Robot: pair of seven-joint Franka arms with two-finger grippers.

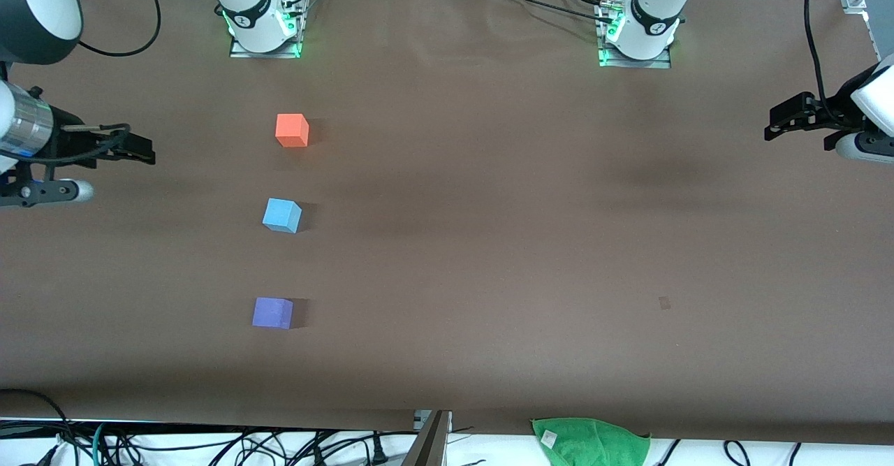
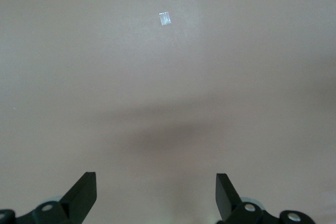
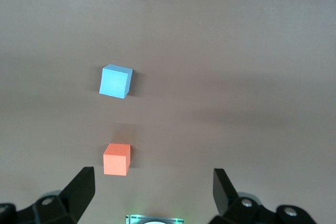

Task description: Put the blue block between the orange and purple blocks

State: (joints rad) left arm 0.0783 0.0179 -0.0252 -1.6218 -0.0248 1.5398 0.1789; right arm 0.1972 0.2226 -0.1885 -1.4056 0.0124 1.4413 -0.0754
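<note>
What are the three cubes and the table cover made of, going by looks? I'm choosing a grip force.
The orange block, blue block and purple block look like matte foam or painted wood: flat colour, no glare, crisp edges; which one is unclear. The table cover seems brown paper or thin fabric, dull, with faint wrinkles near the robots' bases.

Wide brown matte table covering filling most of the front view. Small pale rectangular tape patch stuck on it at lower right, also visible near top centre of the left wrist view. Crumpled green cloth at bottom edge, right of centre. Tangled black cables along bottom left.
</note>
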